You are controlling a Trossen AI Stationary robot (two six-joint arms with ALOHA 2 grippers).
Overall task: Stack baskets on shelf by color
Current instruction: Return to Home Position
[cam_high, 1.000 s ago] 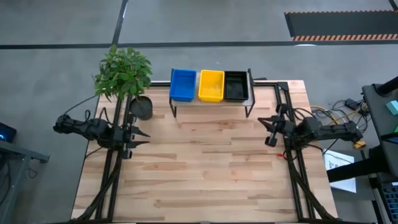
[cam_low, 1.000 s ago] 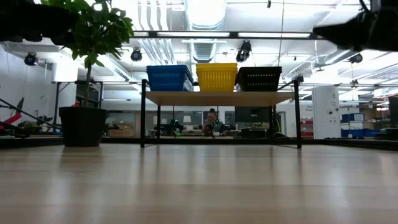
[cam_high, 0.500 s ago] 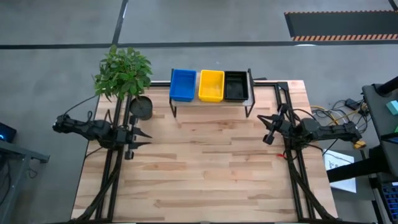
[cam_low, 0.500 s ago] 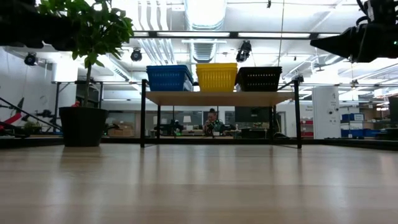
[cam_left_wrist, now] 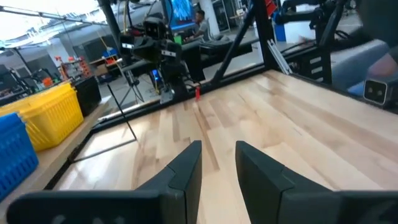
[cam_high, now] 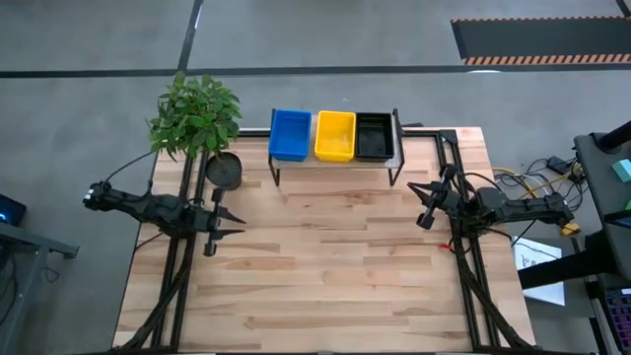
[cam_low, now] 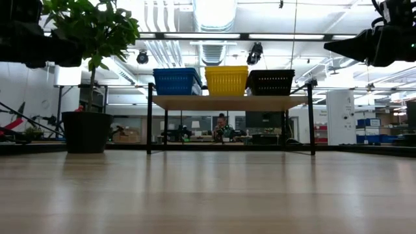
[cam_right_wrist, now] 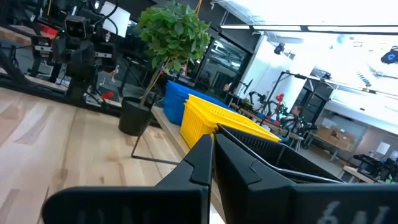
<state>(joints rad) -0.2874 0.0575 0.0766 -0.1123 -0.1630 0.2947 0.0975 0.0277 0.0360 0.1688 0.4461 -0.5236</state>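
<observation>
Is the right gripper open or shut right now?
Shut. In the right wrist view the right gripper shows its two fingers pressed together, with nothing held between them.

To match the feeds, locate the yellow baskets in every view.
High view: yellow baskets, middle of three stacks.
Low view: yellow baskets centred atop the shelf.
Left wrist view: yellow baskets beside blue baskets.
Right wrist view: yellow baskets beside the blue.
Shared landmark: the blue baskets, adjoining in all four.
</observation>
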